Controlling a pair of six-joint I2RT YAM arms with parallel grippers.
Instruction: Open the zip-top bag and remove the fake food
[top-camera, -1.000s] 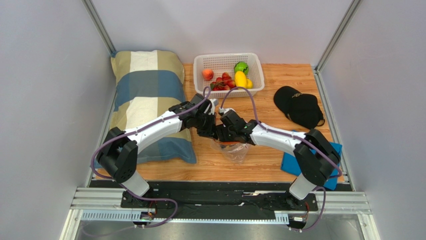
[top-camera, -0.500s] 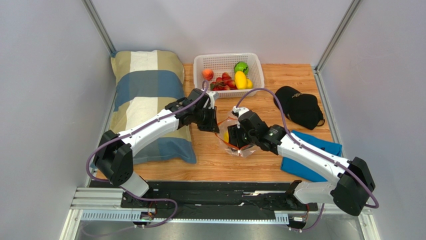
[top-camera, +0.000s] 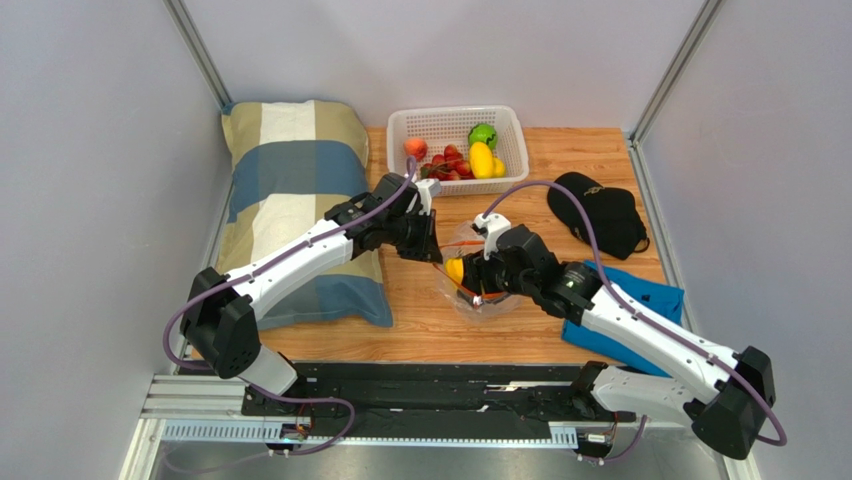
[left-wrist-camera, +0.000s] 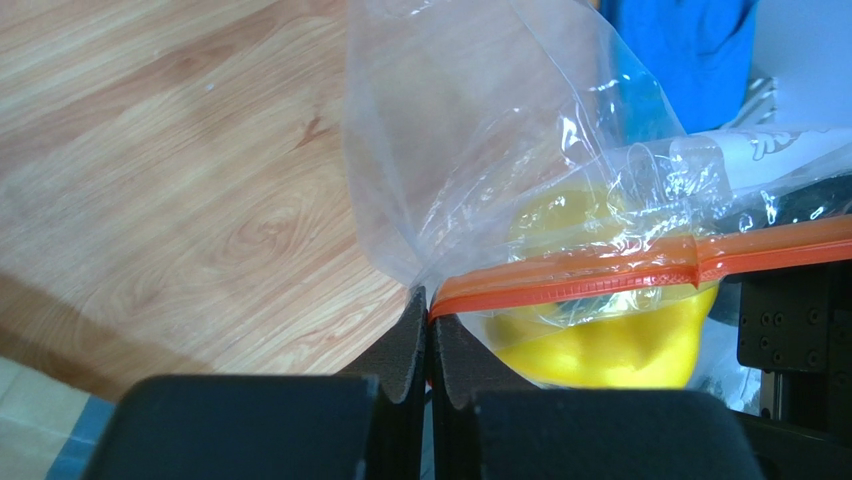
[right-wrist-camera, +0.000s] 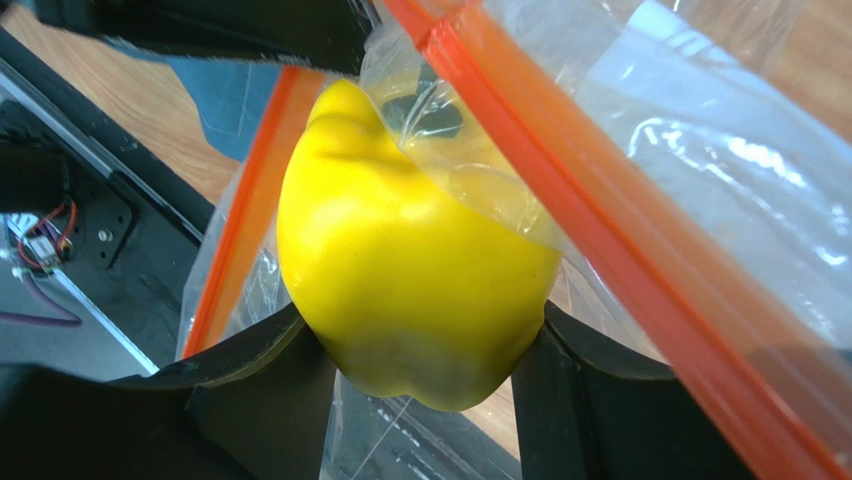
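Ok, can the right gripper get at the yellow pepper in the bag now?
Likely yes: the right gripper holds the yellow pepper at the mouth of the zip-top bag, which the left gripper pinches by the zip strip. Some film drapes the pepper's top.

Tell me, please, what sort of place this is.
Probably a robot test booth: a wooden table boxed in by plain grey panels, two arms on a metal rail, and props like a pillow and basket.

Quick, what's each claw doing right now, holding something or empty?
Left gripper: closed, pinching the edge of the zip-top bag.
Right gripper: holding the yellow pepper at the bag's mouth.
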